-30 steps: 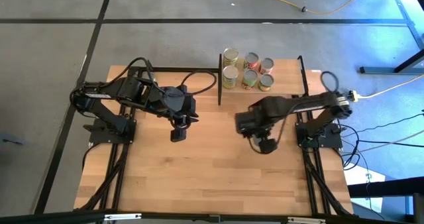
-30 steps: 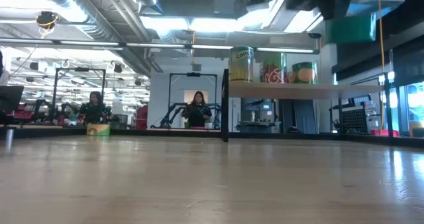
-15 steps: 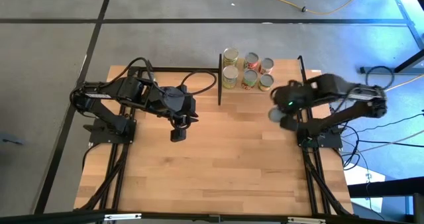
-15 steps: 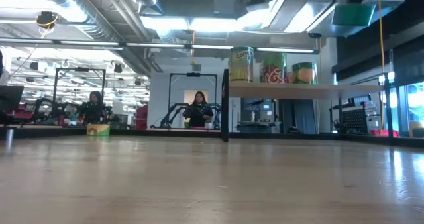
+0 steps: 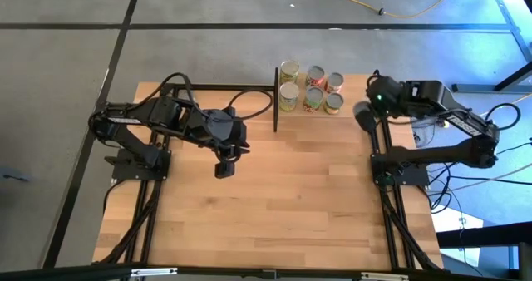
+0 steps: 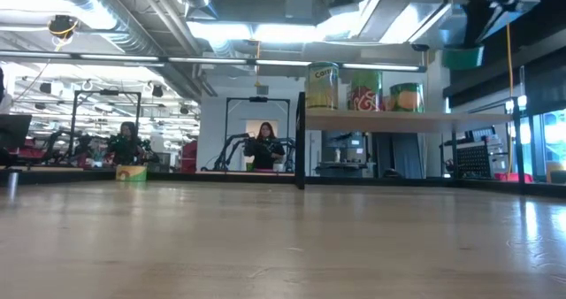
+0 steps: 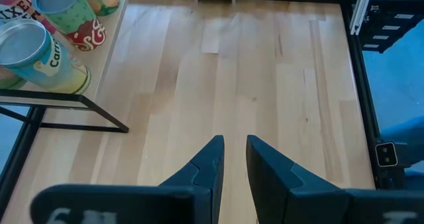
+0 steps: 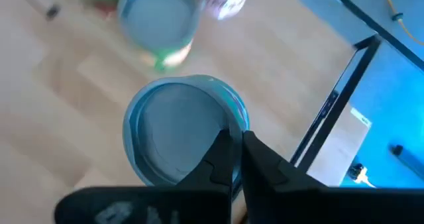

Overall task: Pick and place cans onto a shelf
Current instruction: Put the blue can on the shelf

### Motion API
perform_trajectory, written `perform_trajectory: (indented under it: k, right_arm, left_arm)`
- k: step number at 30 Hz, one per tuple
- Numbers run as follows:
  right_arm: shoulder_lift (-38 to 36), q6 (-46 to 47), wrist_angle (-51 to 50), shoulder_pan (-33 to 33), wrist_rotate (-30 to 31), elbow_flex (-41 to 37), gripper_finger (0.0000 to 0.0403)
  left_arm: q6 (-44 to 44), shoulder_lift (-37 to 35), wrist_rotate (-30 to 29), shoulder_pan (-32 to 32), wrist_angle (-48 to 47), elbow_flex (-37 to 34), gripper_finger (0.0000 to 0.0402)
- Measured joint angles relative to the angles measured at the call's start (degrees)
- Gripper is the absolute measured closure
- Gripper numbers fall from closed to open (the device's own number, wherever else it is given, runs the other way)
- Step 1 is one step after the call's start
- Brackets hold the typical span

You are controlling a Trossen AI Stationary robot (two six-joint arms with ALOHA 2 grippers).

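**Near field.** The bare front of the wooden counter [image 5: 274, 214] carries no cans. Over its left half the left tool [image 7: 234, 141] hangs waiting, pointed down at the boards. Its 2 fingers stand only a narrow gap apart and have hold of nothing.

**Middle field.** The right tool [image 8: 233, 136] is raised at the counter's far right, by the right end of the shelf [image 5: 357, 94]. Its fingers are drawn almost together across the rim of a teal can [image 8: 175, 134], apparently pinching the wall, with one finger on either side of the rim. In the low view a teal shape at the upper right, above the level of the shelf board, is most likely this can carried clear of any surface. The wrist picture is blurred, so the exact seat of the grip cannot be told.

**Far field.** 6 cans [image 5: 313, 98] stand upright on the shelf in 2 rows of 3, all crowded toward its left upright. The right part of the board is bare. Beyond the counter, in the room, 2 people [image 6: 263, 144] show at a distance.

**Step in hand.** Transport — the teal can appears lifted and brought near the shelf, not yet set down.

**Next move.** It calls for placing the can over the bare right part of the board, clear of the nearest standing cans and of the black upright [image 5: 378, 86], then lowering it level until its base rests — and only then parting the fingers. A pinch on the rim may let the can swing or tilt as it touches.
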Motion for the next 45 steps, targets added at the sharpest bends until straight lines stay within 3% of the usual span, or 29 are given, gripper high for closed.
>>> perform_trajectory:
  k: [7,10,18,23,29,38,45]
  right_arm:
    - [3.4,-8.2,5.4,-12.8,0.1,-0.5,0.0389]
    - [4.6,-10.9,9.5,-17.0,-2.7,-3.0,0.0389]
    - [7.2,-14.1,20.1,-23.1,-6.7,-12.2,0.0389]
    - [8.1,-15.7,22.7,-24.7,-6.6,-15.1,0.0388]
    - [8.2,-17.1,25.6,-24.7,-6.7,-15.6,0.0341]
    - [8.2,-17.3,24.1,-24.7,-6.8,-10.3,0.0319]
    - [8.0,-24.7,14.3,-23.3,-22.3,-2.1,0.0317]
  left_arm:
    - [-0.2,0.0,0.0,0.0,0.1,0.0,0.0344]
    - [-0.2,0.0,0.0,0.0,0.1,0.0,0.0344]
    - [-0.3,0.0,0.0,0.0,0.7,0.0,0.0344]
    - [-0.4,0.0,0.0,0.0,1.8,0.0,0.0344]
    - [-0.4,0.0,-0.1,1.1,1.7,0.0,0.0344]
    - [-0.4,0.0,0.0,2.9,1.6,0.0,0.0344]
    - [-0.4,0.0,0.0,3.1,0.6,0.0,0.0344]
